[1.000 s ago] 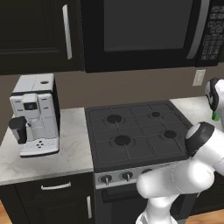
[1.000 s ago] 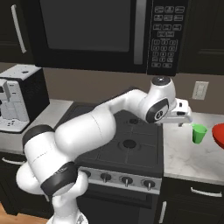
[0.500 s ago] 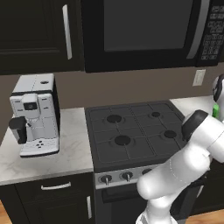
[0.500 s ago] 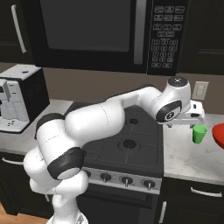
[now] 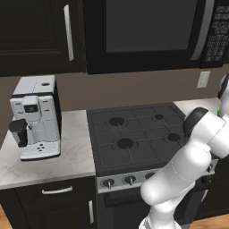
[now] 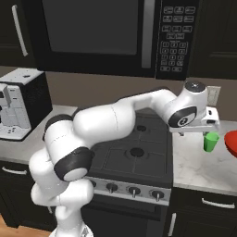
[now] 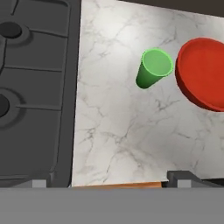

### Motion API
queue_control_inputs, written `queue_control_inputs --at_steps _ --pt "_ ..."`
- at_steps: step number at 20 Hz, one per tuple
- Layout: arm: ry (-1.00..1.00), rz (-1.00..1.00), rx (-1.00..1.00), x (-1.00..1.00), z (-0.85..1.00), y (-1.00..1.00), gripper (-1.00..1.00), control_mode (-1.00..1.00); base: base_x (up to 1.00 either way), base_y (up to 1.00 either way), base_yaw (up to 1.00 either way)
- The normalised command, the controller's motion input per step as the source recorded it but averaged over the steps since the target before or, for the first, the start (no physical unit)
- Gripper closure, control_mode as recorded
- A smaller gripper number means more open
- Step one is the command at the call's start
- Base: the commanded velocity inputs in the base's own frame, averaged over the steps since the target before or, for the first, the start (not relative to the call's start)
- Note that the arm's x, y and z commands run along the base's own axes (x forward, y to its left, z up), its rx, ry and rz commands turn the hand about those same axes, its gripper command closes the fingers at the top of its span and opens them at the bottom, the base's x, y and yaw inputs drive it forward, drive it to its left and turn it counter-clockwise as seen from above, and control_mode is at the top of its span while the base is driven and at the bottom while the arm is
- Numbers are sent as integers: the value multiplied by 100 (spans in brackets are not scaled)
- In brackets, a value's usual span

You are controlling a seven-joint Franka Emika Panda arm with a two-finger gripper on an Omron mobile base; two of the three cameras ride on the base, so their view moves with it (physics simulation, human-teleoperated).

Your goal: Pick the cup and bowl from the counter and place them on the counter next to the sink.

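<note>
The arm has swung further right, off the stovetop (image 6: pixel 134 152) and out over the white marble desk (image 6: pixel 194 166). The gripper (image 6: pixel 203 131) hangs high over the desk, still short of the green cup (image 6: pixel 211 142), spread wide and holding nothing. The cup stands upright near the desk's back edge, the red bowl (image 7: pixel 202 74) just beside it, apart.
</note>
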Motion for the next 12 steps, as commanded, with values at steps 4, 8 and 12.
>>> queue_control_inputs --at_steps 4,8,12 --pt "0 7 0 19 -25 0 -100 -100 0 0 0" --pt "0 5 0 31 -32 -1 -100 -100 0 0 0" --pt "5 2 0 36 -16 -1 -100 -100 0 0 0"
